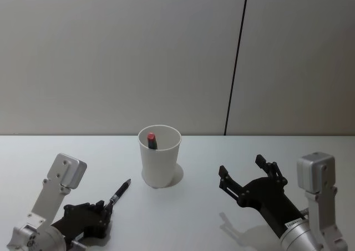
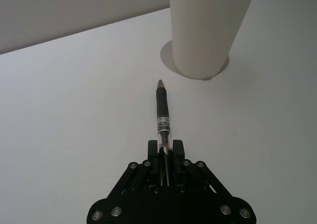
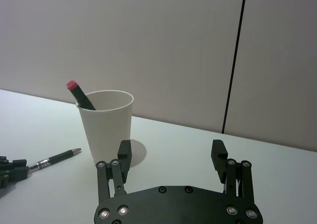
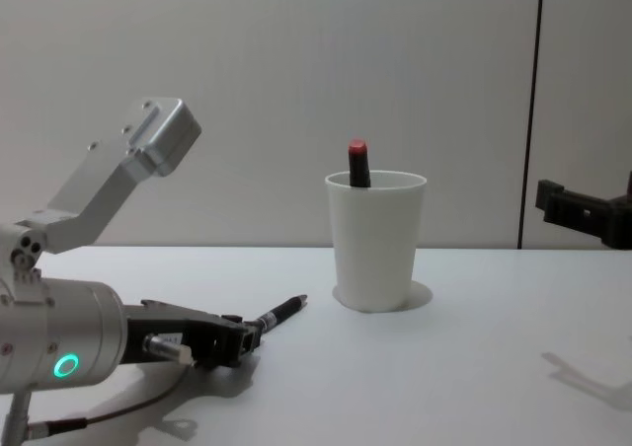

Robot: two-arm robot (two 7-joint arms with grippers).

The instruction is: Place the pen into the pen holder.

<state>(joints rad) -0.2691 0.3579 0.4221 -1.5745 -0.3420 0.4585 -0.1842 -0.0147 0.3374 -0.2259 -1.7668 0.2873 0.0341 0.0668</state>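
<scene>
1. Your left gripper (image 1: 105, 207) pinches the pen (image 1: 119, 194) low over the table (image 1: 199, 223).
2. The pen holder (image 1: 160, 156) stands upright just right of it, a red-capped pen (image 1: 151, 140) inside.
3. Your right gripper (image 1: 242, 166) hovers farther right, fingers spread.

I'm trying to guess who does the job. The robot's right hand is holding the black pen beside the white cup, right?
Not quite: it is the left hand that is holding the black pen beside the white cup, as the left wrist view shows. The right hand is open with nothing in it.
</scene>
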